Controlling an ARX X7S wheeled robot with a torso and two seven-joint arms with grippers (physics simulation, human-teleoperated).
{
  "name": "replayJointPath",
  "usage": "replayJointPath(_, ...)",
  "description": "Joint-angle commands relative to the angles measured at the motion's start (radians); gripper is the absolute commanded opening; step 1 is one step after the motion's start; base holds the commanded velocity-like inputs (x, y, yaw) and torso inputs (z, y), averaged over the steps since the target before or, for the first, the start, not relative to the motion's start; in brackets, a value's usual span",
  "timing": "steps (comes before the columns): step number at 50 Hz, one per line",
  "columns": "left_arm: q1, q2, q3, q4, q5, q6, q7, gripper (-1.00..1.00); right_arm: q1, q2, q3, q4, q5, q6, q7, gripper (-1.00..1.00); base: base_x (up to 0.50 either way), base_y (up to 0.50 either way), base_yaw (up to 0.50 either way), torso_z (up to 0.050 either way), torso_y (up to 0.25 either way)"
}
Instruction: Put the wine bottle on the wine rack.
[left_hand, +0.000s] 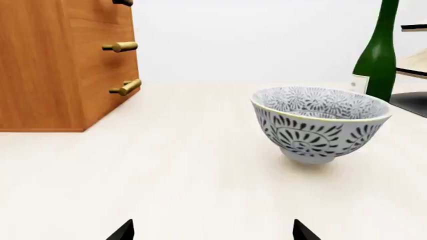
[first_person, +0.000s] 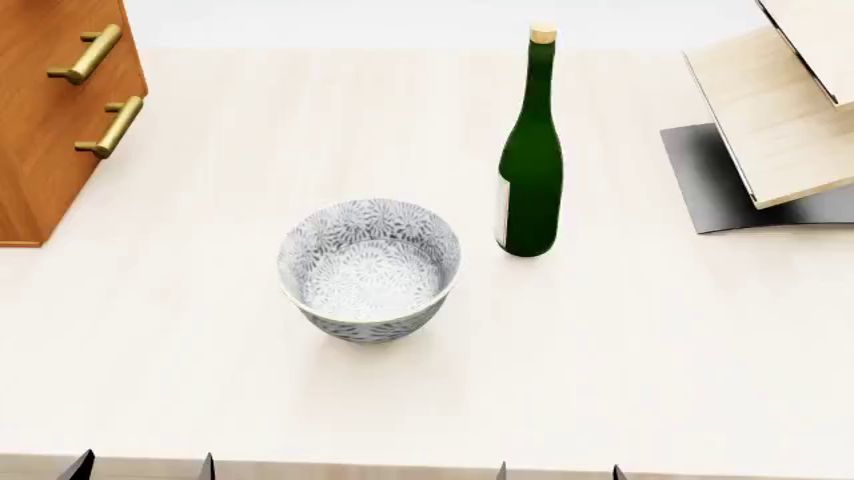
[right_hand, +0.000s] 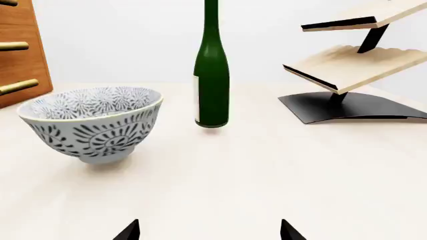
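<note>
The wine bottle (first_person: 531, 170), dark green with a tan cork and a pale label strip, stands upright on the pale table; it also shows in the right wrist view (right_hand: 211, 75) and the left wrist view (left_hand: 377, 60). The wine rack (first_person: 781, 110), two slanted pale wood boards on a grey base, stands at the far right, seen too in the right wrist view (right_hand: 350, 65). My left gripper (first_person: 142, 468) and right gripper (first_person: 558, 472) are at the table's near edge, both open and empty, well short of the bottle. Only their fingertips (left_hand: 123, 231) (right_hand: 128, 231) show.
A patterned blue-white bowl (first_person: 370, 268) sits left of the bottle, between it and my left gripper; it shows in the left wrist view (left_hand: 319, 122) and right wrist view (right_hand: 93, 122). A brown wooden cabinet (first_person: 47, 110) with brass handles stands at the far left.
</note>
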Motion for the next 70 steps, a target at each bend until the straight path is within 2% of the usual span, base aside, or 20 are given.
replayJointPath(1, 0.000, -0.015, 0.017, -0.003, -0.015, 0.004, -0.017, 1.00, 0.000, 0.020, -0.025, 0.001, 0.020, -0.002, 0.025, 1.00, 0.00, 0.00, 0.00, 0.000, 0.000)
replayJointPath(16, 0.023, -0.057, 0.062, 0.073, -0.050, -0.016, -0.068, 1.00, -0.030, 0.059, -0.063, -0.100, 0.045, 0.021, 0.071, 1.00, 0.00, 0.00, 0.00, 0.000, 0.000)
replayJointPath(22, 0.068, -0.073, 0.077, 0.220, -0.035, -0.049, -0.095, 1.00, -0.093, 0.078, -0.069, -0.313, 0.082, 0.088, 0.074, 1.00, 0.00, 0.00, 0.00, 0.000, 0.000)
replayJointPath(31, 0.124, -0.095, 0.092, 0.389, -0.020, -0.066, -0.120, 1.00, -0.154, 0.101, -0.065, -0.502, 0.130, 0.114, 0.081, 1.00, 0.00, 0.00, 0.00, 0.000, 0.000)
replayJointPath(37, 0.157, -0.105, 0.092, 0.458, -0.018, -0.024, -0.137, 1.00, -0.186, 0.107, -0.060, -0.557, 0.174, 0.054, 0.073, 1.00, 0.00, 0.00, 0.00, 0.000, 0.000)
replayJointPath(51, 0.231, -0.118, 0.079, 0.525, -0.004, 0.186, -0.198, 1.00, -0.254, 0.101, -0.061, -0.593, 0.066, -0.242, 0.128, 1.00, 0.00, 0.00, 0.00, 0.000, 0.000)
replayJointPath(56, 0.255, -0.119, 0.072, 0.527, -0.005, 0.286, -0.218, 1.00, -0.263, 0.100, -0.059, -0.589, 0.054, -0.308, 0.144, 1.00, 0.00, 0.00, 0.00, 0.000, 0.000)
replayJointPath(64, 0.283, -0.124, 0.078, 0.517, 0.034, 0.435, -0.246, 1.00, -0.274, 0.102, -0.057, -0.538, 0.067, -0.505, 0.154, 1.00, 0.00, 0.00, 0.00, 0.000, 0.000)
replayJointPath(70, 0.287, -0.127, 0.079, 0.501, 0.049, 0.483, -0.263, 1.00, -0.273, 0.108, -0.060, -0.514, 0.067, -0.555, 0.162, 1.00, 0.00, 0.00, 0.00, 0.000, 0.000)
